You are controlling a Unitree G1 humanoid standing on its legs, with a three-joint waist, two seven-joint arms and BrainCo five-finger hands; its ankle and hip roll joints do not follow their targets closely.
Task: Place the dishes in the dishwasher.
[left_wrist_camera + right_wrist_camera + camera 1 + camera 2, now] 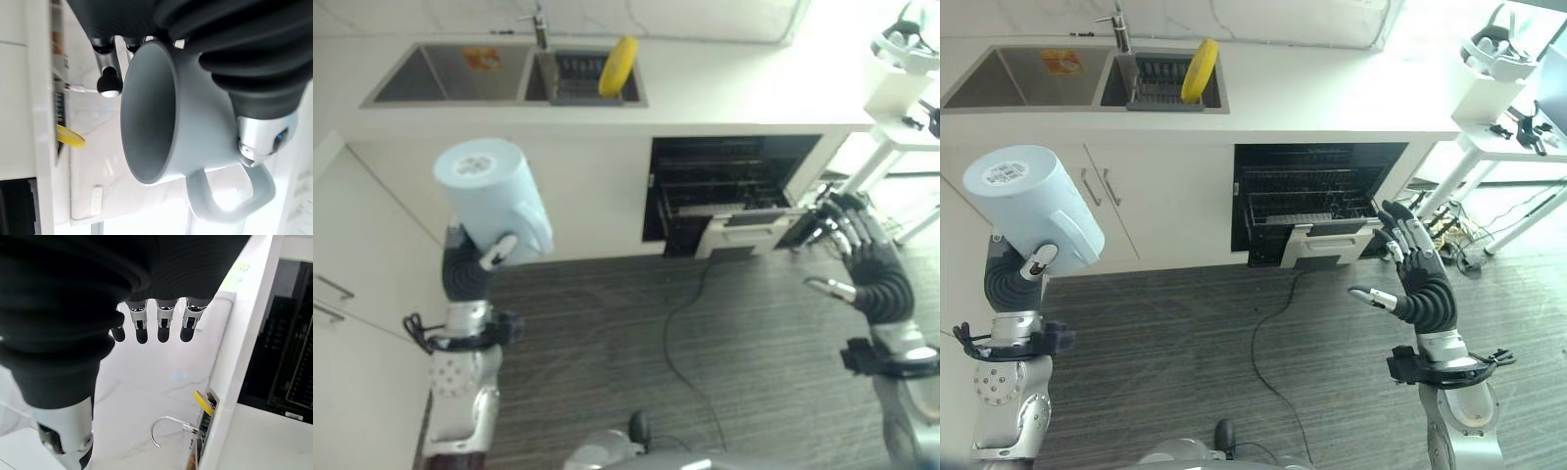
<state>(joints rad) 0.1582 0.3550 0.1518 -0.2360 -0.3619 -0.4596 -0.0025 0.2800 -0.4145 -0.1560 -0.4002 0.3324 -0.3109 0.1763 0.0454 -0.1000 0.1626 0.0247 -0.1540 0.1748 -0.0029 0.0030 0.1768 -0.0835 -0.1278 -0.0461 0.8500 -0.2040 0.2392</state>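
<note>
My left hand [1039,261] is raised at the left and shut on a pale blue mug [1034,209], base up; the left wrist view shows the mug's mouth [146,112] and its handle [230,196]. The right hand [1418,277] is open with straight fingers [164,328], hovering just right of the open dishwasher [1317,201]. The dishwasher's dark rack [1307,208] is pulled partly out under the counter. A yellow plate [619,66] stands on edge in a rack in the sink's right basin.
A white counter [1332,98] with a double sink [450,76] and a faucet [1119,29] runs along the back. Cabinet doors [1151,201] stand left of the dishwasher. A white table [1518,147] with gear stands at the far right. The floor [1234,372] is dark and ribbed.
</note>
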